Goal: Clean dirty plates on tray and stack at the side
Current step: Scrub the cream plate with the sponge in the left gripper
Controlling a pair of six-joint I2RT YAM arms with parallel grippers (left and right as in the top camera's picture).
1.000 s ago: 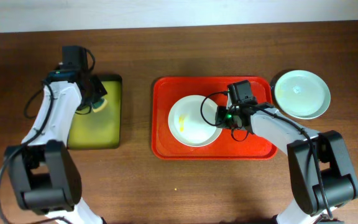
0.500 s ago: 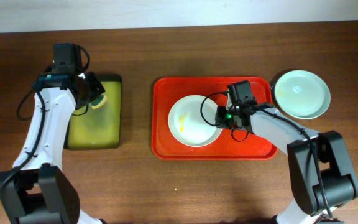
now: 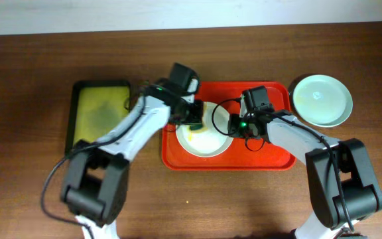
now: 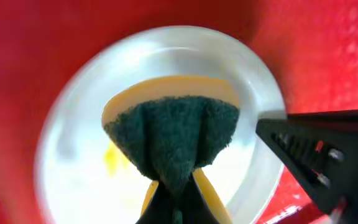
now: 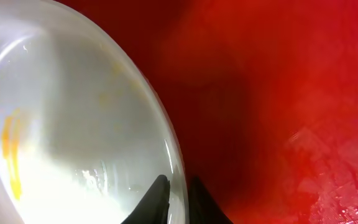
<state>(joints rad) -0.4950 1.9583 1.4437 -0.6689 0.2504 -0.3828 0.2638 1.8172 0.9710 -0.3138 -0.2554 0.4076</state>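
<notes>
Black left gripper [image 3: 191, 119]: clamped on green-yellow sponge [image 4: 169, 134], over white plate [image 3: 212, 138]
Black right gripper [image 5: 176, 186]: pinching white plate's right rim
Red tray [image 3: 270, 151]: carries the yellow-smeared white plate
Pale green plate [image 3: 321, 99]: on counter [image 3: 178, 199], just right of tray

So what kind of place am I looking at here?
Likely a robotics lab bench rather than a kitchen: a plain wooden table, a robot's left gripper holding a sponge over a yellow-smeared white plate, and a red tray under it.
</notes>
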